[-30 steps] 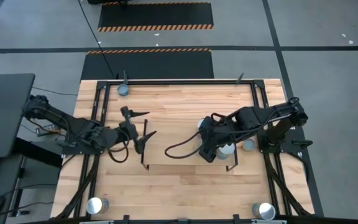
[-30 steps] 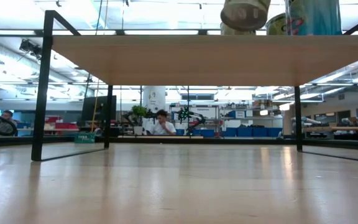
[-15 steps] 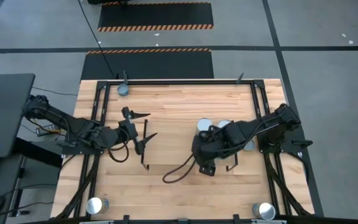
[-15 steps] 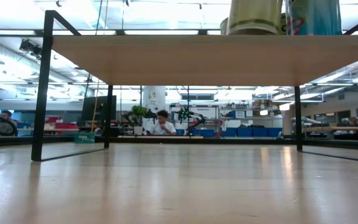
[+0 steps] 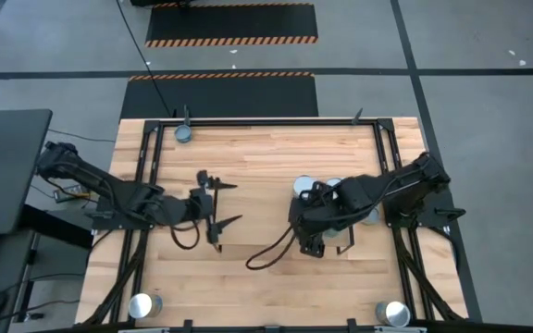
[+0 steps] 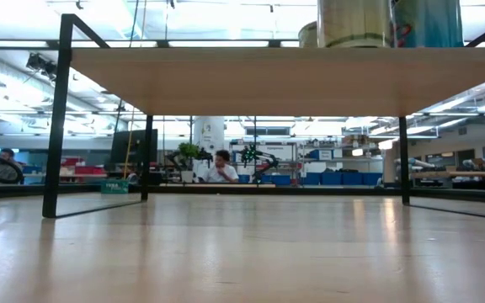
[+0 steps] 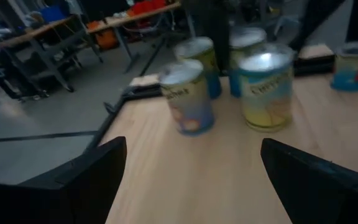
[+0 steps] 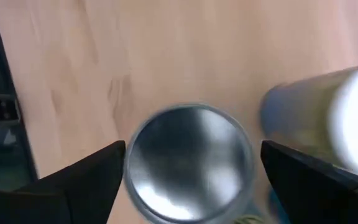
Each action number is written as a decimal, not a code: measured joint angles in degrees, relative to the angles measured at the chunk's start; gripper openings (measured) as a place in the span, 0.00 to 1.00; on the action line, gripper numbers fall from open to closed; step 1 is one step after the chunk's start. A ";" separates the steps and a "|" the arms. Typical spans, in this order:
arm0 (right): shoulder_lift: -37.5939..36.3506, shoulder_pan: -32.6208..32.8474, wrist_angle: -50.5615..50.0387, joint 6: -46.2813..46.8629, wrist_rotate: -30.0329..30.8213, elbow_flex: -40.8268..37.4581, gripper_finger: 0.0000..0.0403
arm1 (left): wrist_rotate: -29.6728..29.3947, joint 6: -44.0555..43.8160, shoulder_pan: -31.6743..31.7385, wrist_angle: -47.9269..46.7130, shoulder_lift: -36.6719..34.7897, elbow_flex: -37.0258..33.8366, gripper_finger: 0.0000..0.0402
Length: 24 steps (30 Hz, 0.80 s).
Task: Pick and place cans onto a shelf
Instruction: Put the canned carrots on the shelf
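The shelf [image 5: 266, 217] is a light-wood board on black wire end frames; the low view shows its board [image 6: 251, 76] from beneath. Several silver cans stand on its right part [image 5: 303, 188] [image 6: 354, 21]. My right gripper [image 8: 192, 149] is open above one can's shiny round top [image 8: 188, 163], one finger on each side, pointing down. Whether the fingers touch the can, I cannot tell. It hides that can in the high view [image 5: 311, 231]. My left gripper [image 5: 227, 203] is open and empty at the shelf's left end, facing the cans [image 7: 188, 96].
Single cans stand at the table's far left corner [image 5: 182, 133], near left corner [image 5: 142, 305] and near right corner [image 5: 394, 313]. Another can [image 5: 370, 215] stands just past the shelf's right end. A black rail frame [image 5: 146, 176] edges the table.
The can my right gripper brought over the shelf has gone from tilted to upright and now stands on the board beside the others. My right gripper has shifted a little toward the table's near edge. My left gripper has moved toward the table's near edge, over the shelf's left end.
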 joint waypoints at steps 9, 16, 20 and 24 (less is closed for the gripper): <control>-5.16 6.41 1.35 -3.22 12.55 1.42 0.93 | -0.16 -1.19 -1.84 9.32 10.02 0.00 0.94; -4.70 14.06 4.75 -7.73 15.66 -2.95 0.93 | -0.56 -1.16 -3.31 13.69 12.94 0.00 0.94; -4.63 15.16 8.97 -6.43 9.44 -7.88 0.93 | -0.81 -1.65 -3.51 14.18 12.97 0.00 0.94; -4.61 16.00 14.12 -6.61 4.97 -11.04 0.92 | -0.82 -3.70 -4.40 14.06 12.97 0.00 0.94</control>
